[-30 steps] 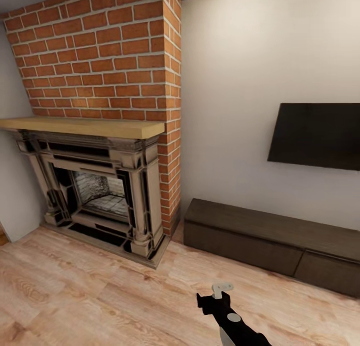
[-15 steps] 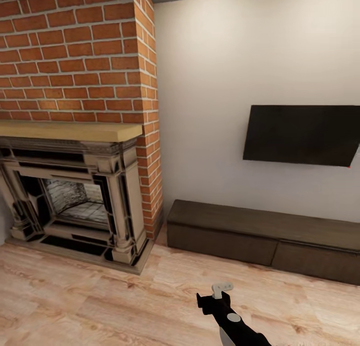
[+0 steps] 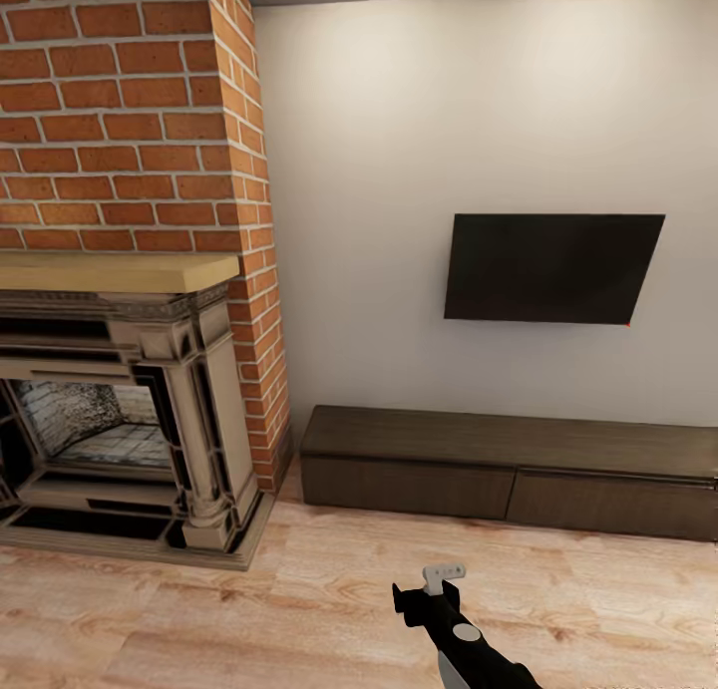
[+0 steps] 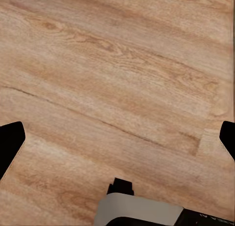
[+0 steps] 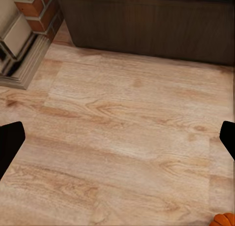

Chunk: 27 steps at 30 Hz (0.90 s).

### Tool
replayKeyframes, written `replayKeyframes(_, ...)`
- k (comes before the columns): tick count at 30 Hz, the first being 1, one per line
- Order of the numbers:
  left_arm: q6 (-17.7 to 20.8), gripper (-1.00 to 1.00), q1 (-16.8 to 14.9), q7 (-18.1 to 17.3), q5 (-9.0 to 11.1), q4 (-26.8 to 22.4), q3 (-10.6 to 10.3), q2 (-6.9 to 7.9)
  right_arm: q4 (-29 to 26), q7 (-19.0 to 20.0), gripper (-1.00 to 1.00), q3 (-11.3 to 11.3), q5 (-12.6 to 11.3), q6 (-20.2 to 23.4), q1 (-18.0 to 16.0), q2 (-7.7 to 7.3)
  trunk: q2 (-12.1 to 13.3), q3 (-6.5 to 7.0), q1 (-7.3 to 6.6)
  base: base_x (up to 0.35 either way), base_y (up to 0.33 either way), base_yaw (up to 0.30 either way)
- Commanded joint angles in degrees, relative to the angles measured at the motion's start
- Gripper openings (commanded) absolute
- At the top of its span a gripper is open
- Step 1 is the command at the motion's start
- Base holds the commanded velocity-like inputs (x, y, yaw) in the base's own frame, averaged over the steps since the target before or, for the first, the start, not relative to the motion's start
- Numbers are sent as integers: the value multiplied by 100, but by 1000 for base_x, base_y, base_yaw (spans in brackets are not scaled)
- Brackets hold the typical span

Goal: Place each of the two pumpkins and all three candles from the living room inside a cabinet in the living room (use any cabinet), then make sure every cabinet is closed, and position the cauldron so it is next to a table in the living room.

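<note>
Cabinet point(image 3: 509, 470) stands against the far wall beneath the dark screen point(image 3: 551, 268), to the right of the fireplace point(image 3: 120, 410); both drawer fronts visible on it sit flush, so you can judge it closed. In the right wrist view the cabinet front lies across the floor point(image 5: 122, 138) ahead, well apart from the end effector, and one pumpkin point(image 5: 224, 220) shows partly at the frame edge on the floor. Right end effector point(image 5: 117, 142): fingers spread wide, released, grasping nothing. Left end effector point(image 4: 117, 142): likewise released, facing bare floor. The right arm point(image 3: 449, 629) projects forward low in the head view. Risk: the pumpkin lies close to the base and near the limit of the view, so you could drive on and knock or roll it away. A further risk is approaching the handleless drawer front off-square, which would leave no edge to pull. Compared with the earlier head frames, the view has panned right: the fireplace has slid toward the left edge and the cabinet and screen now sit more centrally, a camera shift and not a move of the furniture.
</note>
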Motion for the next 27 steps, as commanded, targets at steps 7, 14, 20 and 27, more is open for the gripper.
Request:
replayKeyframes(7,-8,100,5,6,36,13,-46,-3,9,-33,100,43,-49,-23,-8,-2,-7,27,3,109,257,-262)
replayKeyframes(14,-39,100,7,7,75,12,0,-3,7,-33,100,48,-49,-23,-8,6,-7,63,3,166,251,-262)
replayKeyframes(20,-489,100,23,7,69,29,-2,-10,5,-35,100,44,-49,-14,-8,8,-7,77,3,80,87,-228)
replayKeyframes(27,-657,100,31,1,48,36,-38,-22,-3,-43,100,32,-50,53,-8,6,-7,37,3,10,11,-91)
